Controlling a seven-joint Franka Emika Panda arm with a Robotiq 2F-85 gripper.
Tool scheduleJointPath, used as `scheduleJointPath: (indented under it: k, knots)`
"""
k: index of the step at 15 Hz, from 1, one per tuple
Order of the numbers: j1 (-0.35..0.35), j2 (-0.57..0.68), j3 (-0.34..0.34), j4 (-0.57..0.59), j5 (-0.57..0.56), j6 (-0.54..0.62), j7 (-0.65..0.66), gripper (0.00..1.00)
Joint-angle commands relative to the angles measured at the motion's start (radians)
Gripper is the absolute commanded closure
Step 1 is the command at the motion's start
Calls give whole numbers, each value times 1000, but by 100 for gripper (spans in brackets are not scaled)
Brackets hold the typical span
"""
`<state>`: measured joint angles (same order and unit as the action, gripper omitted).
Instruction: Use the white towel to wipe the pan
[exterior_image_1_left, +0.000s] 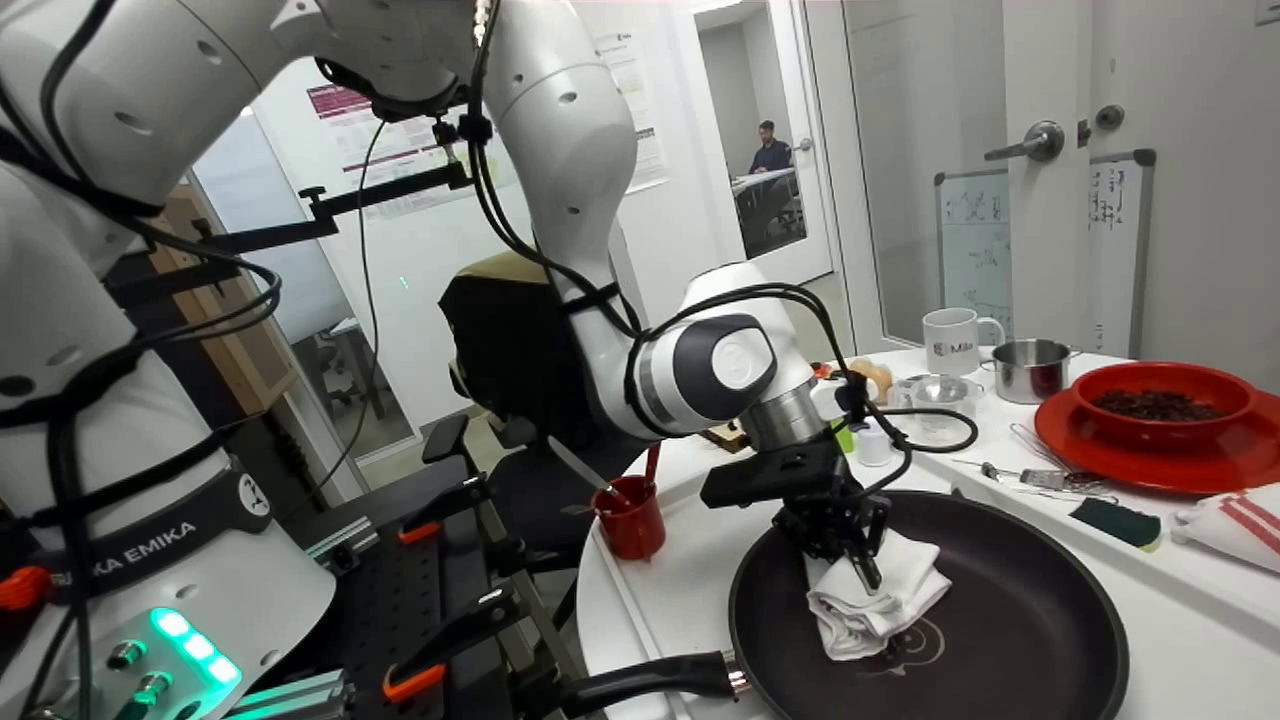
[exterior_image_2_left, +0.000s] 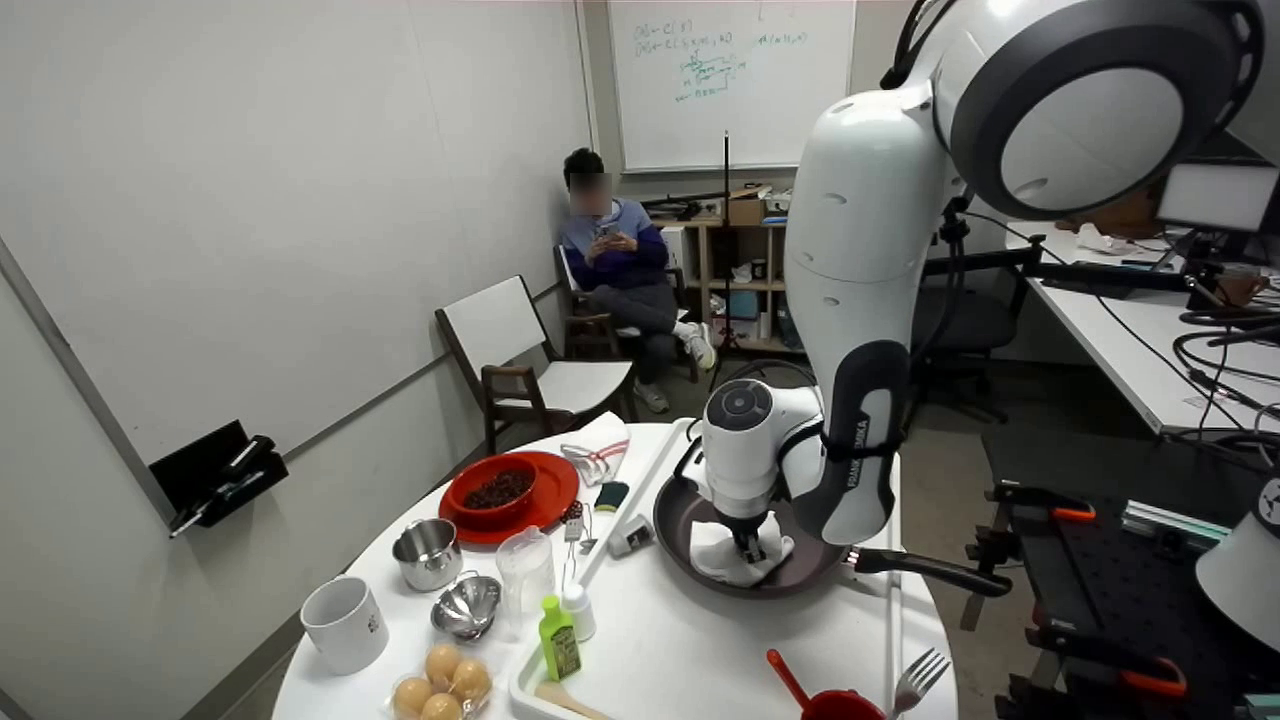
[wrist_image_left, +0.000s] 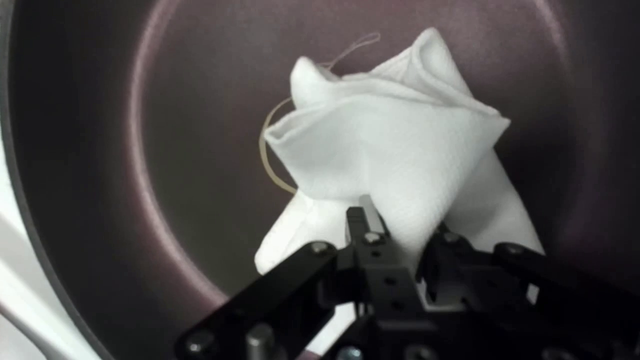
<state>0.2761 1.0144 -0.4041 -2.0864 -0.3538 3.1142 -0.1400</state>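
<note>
"What carries it all?"
"A rounded white desk (exterior_image_2_left: 410, 625), topped by a long white tray (exterior_image_2_left: 680, 645) with a raised rim."
"And what stands there?"
"A wide, round, dark pan (exterior_image_1_left: 1010, 600) sits on that tray, its black handle (exterior_image_2_left: 938, 571) crossing the rim. A flat, round red plate (exterior_image_1_left: 1120, 465) stands on the desk outside the tray."
"What's in the pan?"
"The folded white cloth towel (wrist_image_left: 400, 140) lies crumpled inside, touching the pan's floor."
"And you?"
"My black claw (wrist_image_left: 402, 222) points down over it, narrowed on a fold, as far as I can judge; the cloth partly hides one jaw."
</note>
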Motion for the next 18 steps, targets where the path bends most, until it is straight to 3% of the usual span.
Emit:
scheduleJointPath:
  k: [1, 8, 15, 18]
  knots:
    - [37, -14, -13, -26, -2, 25, -12, 93]
    - [66, -127, -42, -66, 20, 104, -4, 93]
    - [240, -267, -98, -185, 38, 246, -60, 93]
    - [297, -298, -87, -228, 72, 235, -74, 93]
